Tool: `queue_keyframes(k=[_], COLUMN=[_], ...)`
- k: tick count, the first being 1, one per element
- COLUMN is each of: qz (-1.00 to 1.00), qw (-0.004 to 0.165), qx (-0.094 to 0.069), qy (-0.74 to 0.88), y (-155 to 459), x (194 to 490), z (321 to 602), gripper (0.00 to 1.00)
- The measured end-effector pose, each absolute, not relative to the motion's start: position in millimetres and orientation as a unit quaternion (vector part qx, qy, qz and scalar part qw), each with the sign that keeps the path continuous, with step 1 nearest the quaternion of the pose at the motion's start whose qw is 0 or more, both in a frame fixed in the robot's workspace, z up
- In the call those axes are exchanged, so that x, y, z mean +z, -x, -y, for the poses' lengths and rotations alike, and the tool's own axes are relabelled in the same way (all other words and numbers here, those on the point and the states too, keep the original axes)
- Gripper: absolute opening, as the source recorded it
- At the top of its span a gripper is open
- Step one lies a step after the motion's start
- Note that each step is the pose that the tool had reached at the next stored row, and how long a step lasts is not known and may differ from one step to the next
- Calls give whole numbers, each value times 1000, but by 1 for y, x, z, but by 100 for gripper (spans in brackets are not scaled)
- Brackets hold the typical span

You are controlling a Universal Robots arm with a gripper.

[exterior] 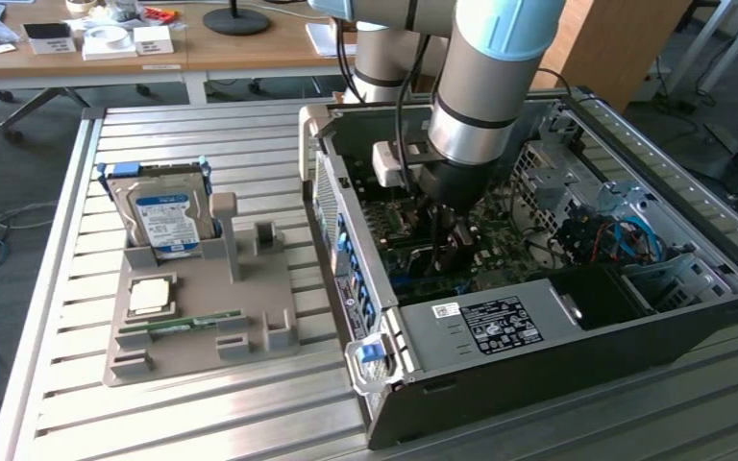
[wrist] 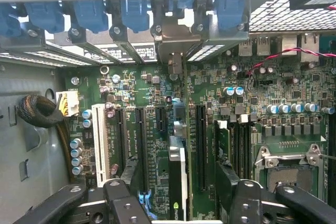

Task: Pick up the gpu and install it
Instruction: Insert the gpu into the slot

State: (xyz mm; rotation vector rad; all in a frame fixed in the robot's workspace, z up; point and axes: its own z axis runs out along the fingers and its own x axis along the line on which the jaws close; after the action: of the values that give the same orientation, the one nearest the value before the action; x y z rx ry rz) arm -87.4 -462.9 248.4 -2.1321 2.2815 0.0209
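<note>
A hard drive [exterior: 168,219] stood upright in a grey holder [exterior: 203,322] on the slatted tabletop [exterior: 151,134]. A RAM stick [exterior: 184,325] lay flat in the holder, beside the open computer case [exterior: 676,317].

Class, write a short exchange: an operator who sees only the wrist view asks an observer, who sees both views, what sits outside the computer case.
Operator: I see the gpu edge-on between the open gripper. What is outside the case?
Observer: A grey parts holder sits on the slatted table, on the exterior view's left.
Operator: Anything in it?
Observer: A hard drive stands upright at its back.
Operator: Anything else?
Observer: A RAM stick lies flat on it.
</note>
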Motion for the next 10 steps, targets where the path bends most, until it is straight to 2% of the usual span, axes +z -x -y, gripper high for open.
queue_keyframes(k=[10], qz=[-731], qw=[9], qx=[7], qy=[683], y=[87], x=[254], z=[463], gripper=[69])
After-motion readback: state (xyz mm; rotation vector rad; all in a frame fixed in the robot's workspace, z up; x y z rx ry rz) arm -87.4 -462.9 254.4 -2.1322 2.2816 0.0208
